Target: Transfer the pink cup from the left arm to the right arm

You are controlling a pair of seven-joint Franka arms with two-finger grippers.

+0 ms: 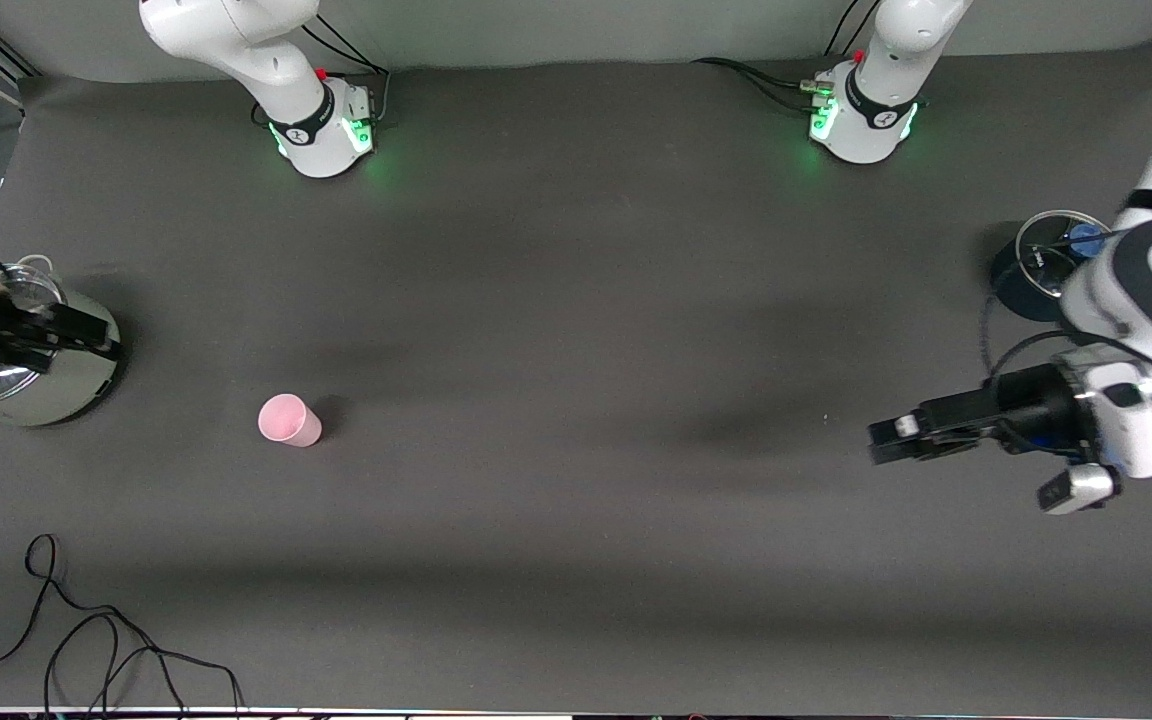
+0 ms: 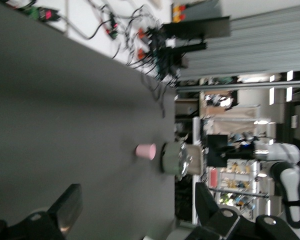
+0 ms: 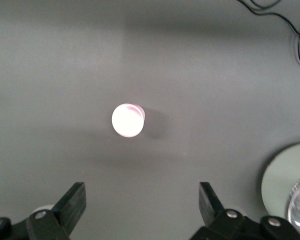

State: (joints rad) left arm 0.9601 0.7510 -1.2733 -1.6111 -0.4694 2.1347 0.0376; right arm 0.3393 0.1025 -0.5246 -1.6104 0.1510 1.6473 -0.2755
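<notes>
The cup [image 1: 289,420] stands upright on the table [image 1: 576,350], alone, toward the right arm's end. A lidded pot [image 1: 31,360] sits near it, closer to that end. A dark round container [image 1: 1041,265] sits at the left arm's end. A loose cable [image 1: 96,640] lies nearer the front camera than the cup.

A matt dark grey cloth-like cover [image 1: 576,300] spreads over the table, faintly creased. The pink cup [image 1: 288,419] on it looks like smooth pale plastic with a soft sheen. At the right arm's end, a pot [image 1: 56,385] shows smooth pale green walls under a clear, glossy glass lid [image 1: 21,290]. Both arms wear glossy white plastic shells; the left gripper [image 1: 891,440] is matt black.
</notes>
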